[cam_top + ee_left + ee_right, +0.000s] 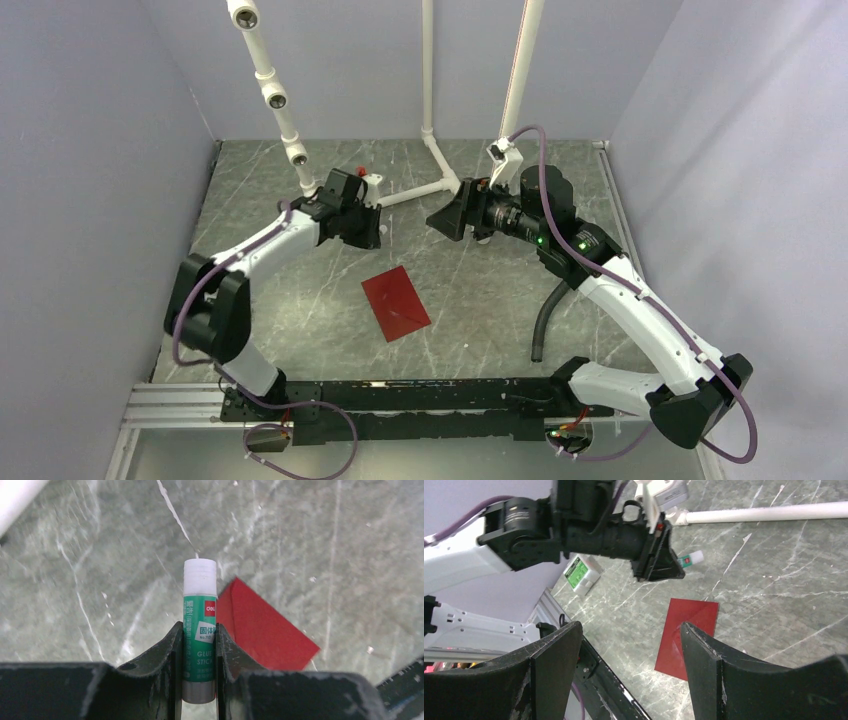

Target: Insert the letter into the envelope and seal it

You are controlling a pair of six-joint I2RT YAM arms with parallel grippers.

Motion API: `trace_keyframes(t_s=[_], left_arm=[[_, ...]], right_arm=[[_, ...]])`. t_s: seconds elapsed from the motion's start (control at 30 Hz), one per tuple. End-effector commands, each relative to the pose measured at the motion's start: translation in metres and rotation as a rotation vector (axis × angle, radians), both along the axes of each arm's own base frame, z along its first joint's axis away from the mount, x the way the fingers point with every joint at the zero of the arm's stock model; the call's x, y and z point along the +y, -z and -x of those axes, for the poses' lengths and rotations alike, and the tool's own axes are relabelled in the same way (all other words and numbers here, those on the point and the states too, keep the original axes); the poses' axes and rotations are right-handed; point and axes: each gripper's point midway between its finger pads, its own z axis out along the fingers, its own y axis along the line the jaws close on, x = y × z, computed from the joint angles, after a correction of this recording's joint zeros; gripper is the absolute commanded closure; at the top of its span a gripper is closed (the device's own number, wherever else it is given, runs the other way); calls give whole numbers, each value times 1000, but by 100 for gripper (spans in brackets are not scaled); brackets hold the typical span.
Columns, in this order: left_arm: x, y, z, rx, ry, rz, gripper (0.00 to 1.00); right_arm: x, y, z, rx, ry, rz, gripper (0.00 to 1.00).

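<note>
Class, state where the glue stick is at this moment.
The glue stick is clamped in the jaws of the left gripper, centre of the left wrist view. It is held above the table, left of centre, with the red envelope lying just in front of it.

The left arm and right arm share white moulded shells and black joint housings; a purple cable loops along each; small green lights glow on the right arm's dark forearm; the left gripper and right gripper have matte black, wedge-shaped fingers, their edges scuffed pale grey.
</note>
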Motion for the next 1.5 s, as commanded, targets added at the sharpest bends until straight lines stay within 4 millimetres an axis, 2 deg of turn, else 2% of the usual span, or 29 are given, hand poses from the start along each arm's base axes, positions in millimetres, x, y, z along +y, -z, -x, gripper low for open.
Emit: trace_keyframes(t_s=[0.0,0.13,0.23,0.33,0.43,0.57,0.67,0.77,0.87,0.97,1.07,1.13,1.23,1.33,1.47], left_arm=[[-9,-10,-52,-147,6,-39,91],[-12,21,-69,-131,19,-94,82],[-13,41,-76,-95,14,-119,81],[-17,53,-81,-59,4,-125,77],[-14,57,-83,-55,-23,-135,70],[-7,59,-83,-44,-56,-169,52],[-5,56,-81,-29,-52,-191,46],[-3,45,-83,-22,-55,-205,43],[-11,18,-82,-47,-36,-177,38],[-25,-21,-73,-88,-7,-143,32],[-36,-70,-56,-149,19,-98,23],[-36,-106,-37,-197,17,-63,19],[-24,-144,-7,-256,-33,-5,8],[0,-182,17,-345,-109,57,7],[42,-232,50,-483,-208,97,7]], right_arm=[[-1,-7,-2,-29,6,-14,25],[2,0,-3,0,1,-1,25],[2,3,-3,18,-2,10,25],[1,3,0,22,-9,21,26],[-3,4,3,22,-12,39,25],[-8,6,6,30,-8,66,24],[-10,8,9,46,-13,93,24],[-14,13,10,77,-9,138,24],[-20,20,12,112,10,168,23],[-25,28,8,136,65,176,22],[-34,31,0,137,148,184,10],[-41,30,-3,141,185,211,3],[-56,26,-6,138,244,273,0],[-73,22,-5,139,308,323,0],[-91,6,0,109,376,324,0]])
